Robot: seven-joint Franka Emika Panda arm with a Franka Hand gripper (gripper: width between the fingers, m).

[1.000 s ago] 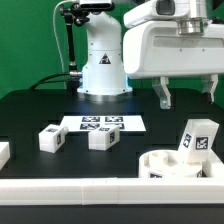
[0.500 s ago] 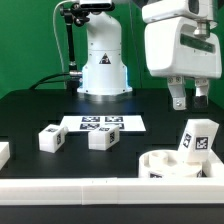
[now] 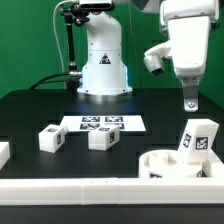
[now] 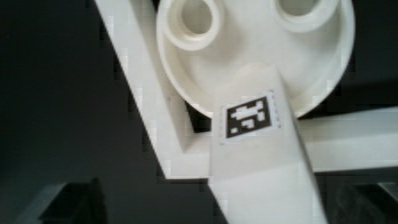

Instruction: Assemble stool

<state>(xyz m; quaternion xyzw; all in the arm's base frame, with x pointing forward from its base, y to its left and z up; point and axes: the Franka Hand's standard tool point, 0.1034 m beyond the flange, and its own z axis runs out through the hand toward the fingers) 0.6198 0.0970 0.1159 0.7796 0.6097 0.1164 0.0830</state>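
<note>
Above the stool seat [image 3: 160,166], in the exterior view, the gripper [image 3: 190,103] has turned about its own upright axis. A second ago its broad white face was toward the camera. Half a second ago two fingers showed side by side. Now the hand stands narrow side on, and only one grey finger [image 3: 190,96] can be made out, the other presumably lined up behind it. It is at the same height over the seat as it was a second ago. Everything on the table [image 3: 30,110] lies where it lay before.

With the fingers seen edge on, it cannot be told from the exterior view how far apart the jaws stand, but the wrist view shows both fingertips, wide apart. The visible finger hangs in free air and touches nothing. Its tip is clear above the upright leg [image 3: 197,138], which stands tilted on the seat with its marker tag toward the camera. In the wrist view that tagged leg lies across the rim of the round seat with its two holes.

Well apart from the seat, toward the exterior view's left, one loose leg [image 3: 100,138] and a second loose leg [image 3: 50,138] lie in front of the marker board [image 3: 100,124]. A long white rail [image 3: 70,186] runs just in front of the seat.
</note>
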